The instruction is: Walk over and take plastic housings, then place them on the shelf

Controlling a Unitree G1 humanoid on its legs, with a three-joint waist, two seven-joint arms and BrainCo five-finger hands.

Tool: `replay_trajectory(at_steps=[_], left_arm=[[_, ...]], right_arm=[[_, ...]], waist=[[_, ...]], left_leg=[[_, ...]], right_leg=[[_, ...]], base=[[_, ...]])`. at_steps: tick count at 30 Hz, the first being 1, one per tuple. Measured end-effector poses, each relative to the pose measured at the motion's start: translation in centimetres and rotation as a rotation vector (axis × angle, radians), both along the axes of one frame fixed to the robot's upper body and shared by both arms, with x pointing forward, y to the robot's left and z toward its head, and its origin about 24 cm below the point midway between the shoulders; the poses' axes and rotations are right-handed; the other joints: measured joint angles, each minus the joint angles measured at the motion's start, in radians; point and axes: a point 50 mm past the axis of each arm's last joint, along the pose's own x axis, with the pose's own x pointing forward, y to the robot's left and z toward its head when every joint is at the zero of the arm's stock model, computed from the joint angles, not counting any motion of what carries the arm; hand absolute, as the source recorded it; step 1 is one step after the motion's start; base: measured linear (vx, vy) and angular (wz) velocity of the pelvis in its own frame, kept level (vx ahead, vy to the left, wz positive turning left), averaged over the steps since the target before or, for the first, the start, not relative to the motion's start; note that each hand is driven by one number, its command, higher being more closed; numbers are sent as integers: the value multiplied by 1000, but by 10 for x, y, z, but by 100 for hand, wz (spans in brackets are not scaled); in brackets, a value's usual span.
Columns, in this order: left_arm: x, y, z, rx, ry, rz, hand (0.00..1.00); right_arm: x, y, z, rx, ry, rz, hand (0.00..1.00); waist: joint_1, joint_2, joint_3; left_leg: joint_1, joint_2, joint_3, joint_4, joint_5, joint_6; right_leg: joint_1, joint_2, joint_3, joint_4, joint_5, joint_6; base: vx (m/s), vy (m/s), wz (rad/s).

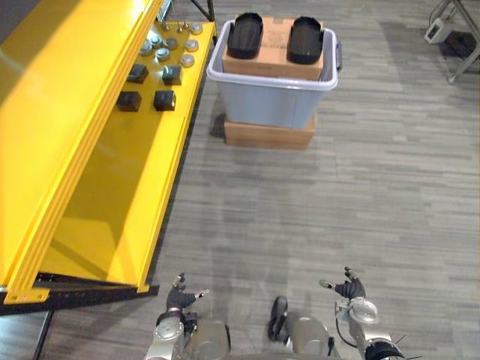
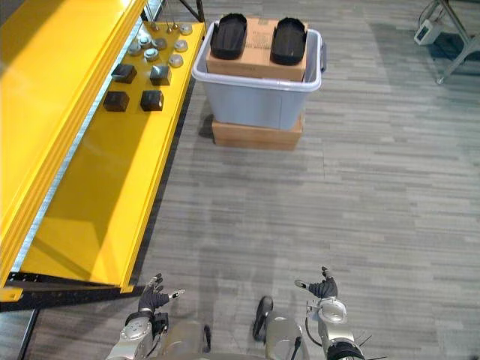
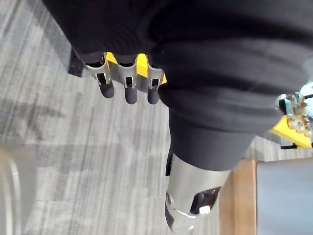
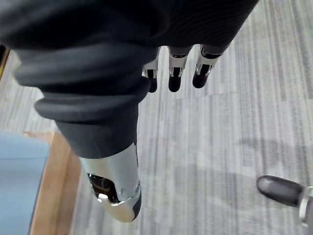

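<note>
Left eye view: two black plastic housings (image 1: 244, 35) lie on a cardboard box (image 1: 274, 46) inside the grey tub (image 1: 270, 105), upper centre. Yellow shelf (image 1: 112, 187) at left. Left hand (image 1: 180, 300) and right hand (image 1: 350, 289) at bottom edge, fingers apart, empty.

Grey striped floor (image 1: 337, 195) under soft light

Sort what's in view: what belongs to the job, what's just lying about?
Job: two black oval plastic housings, pale grey plastic tub, yellow metal shelf.
Lying about: small black blocks and round silver caps on the shelf, cardboard box under the tub.
</note>
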Motion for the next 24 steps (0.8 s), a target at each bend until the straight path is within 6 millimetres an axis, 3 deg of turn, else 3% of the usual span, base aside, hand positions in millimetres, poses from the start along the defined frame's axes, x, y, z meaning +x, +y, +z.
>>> replay_trajectory(at_steps=[1,2,3,4,5,7,9,11,12,13,14,15,18,19,21,22,23,24], left_arm=[[1,0,1,0,-7,0,0],[2,0,2,1,-10,-1,0],[2,0,2,1,-11,-2,0],[2,2,2,5,-9,2,0],[6,3,3,9,-19,1,0],[8,5,4,10,-21,12,0],[1,3,0,-7,-1,31,0],[-7,0,-4,-16,20,33,0],[-7,-1,-4,-16,20,27,0],[-5,1,-3,-10,21,24,0],[-5,1,-4,-9,25,25,0],[-7,2,-5,-6,36,27,0],[-12,11,-6,8,49,39,0],[-11,14,-5,11,44,49,0],[-6,16,-3,17,32,47,0],[-6,17,-3,23,31,46,0],[-8,17,-6,24,51,43,0],[-10,16,-8,25,66,40,0]], right_arm=[[-1,-2,0,1,-4,-16,0],[0,-4,1,0,-10,-25,0],[0,-4,1,3,-7,-30,0],[-4,2,-3,23,9,-34,0],[-4,13,-7,52,17,-23,0],[-6,24,-10,83,21,-22,0],[-4,34,-11,107,15,-15,0],[-8,36,-13,115,21,-22,0],[-14,36,-15,116,28,-27,0],[-19,37,-17,121,45,-30,0],[-22,36,-18,120,52,-32,0],[-23,36,-19,119,58,-32,0],[-26,39,-22,117,80,-3,0],[-24,38,-21,114,80,1,0],[-21,37,-21,107,81,5,0],[-22,37,-21,108,86,4,0],[-24,36,-22,108,92,-2,0],[-25,35,-22,109,95,-5,0]], waist=[[5,7,-4],[15,24,-13],[28,33,-16],[55,32,-27],[58,-12,-29],[58,-46,-30],[61,-66,-46],[58,-51,-69],[55,-46,-73],[55,-53,-75],[54,-51,-74],[52,-43,-72],[28,-34,-70],[14,-39,-73],[0,-29,-68],[-1,-42,-70],[-3,-62,-67],[-8,-76,-64]], left_leg=[[-16,-22,-1,-183,59,-26],[-53,-26,-6,-357,187,-35],[-71,-15,-4,-368,244,-40],[-68,-13,26,-361,325,10],[-78,-36,42,-324,293,56],[-103,-44,65,-203,249,126],[-73,-46,90,-134,208,145],[15,-43,92,-154,133,143],[87,-47,86,-189,83,140],[150,-63,85,-213,59,142],[185,-67,85,-230,53,143],[263,-71,84,-276,49,141],[404,-69,69,-371,46,137],[429,-58,54,-388,40,131],[447,-29,30,-407,27,111],[466,-26,19,-428,21,100],[494,-36,4,-441,10,81],[517,-39,-3,-446,2,71]], right_leg=[[25,-2,3,-25,-6,19],[46,6,20,-49,-31,57],[53,13,33,-53,-40,68],[69,13,66,-67,-58,82],[77,-11,83,-88,-54,83],[115,-44,120,-98,-24,132],[140,-57,162,-50,27,175],[79,-67,189,194,32,189],[-16,-92,193,452,54,240],[-119,-121,205,693,55,242],[-157,-137,198,774,42,221],[-213,-156,155,853,2,166],[-296,-160,38,740,-78,119],[-333,-141,9,597,-78,113],[-378,-95,-9,288,-8,129],[-403,-89,-7,82,80,160],[-442,-105,12,0,122,182],[-450,-116,21,-17,133,175]], base=[[353,87,-29],[460,160,-39],[593,219,-56],[634,190,-40],[540,130,-24],[488,133,7],[506,161,-19],[469,184,-24],[536,211,-2],[524,187,3],[477,143,1],[288,75,-3],[337,10,12],[344,-86,36],[379,-138,34],[432,-205,29],[382,-204,32],[333,-196,36]])
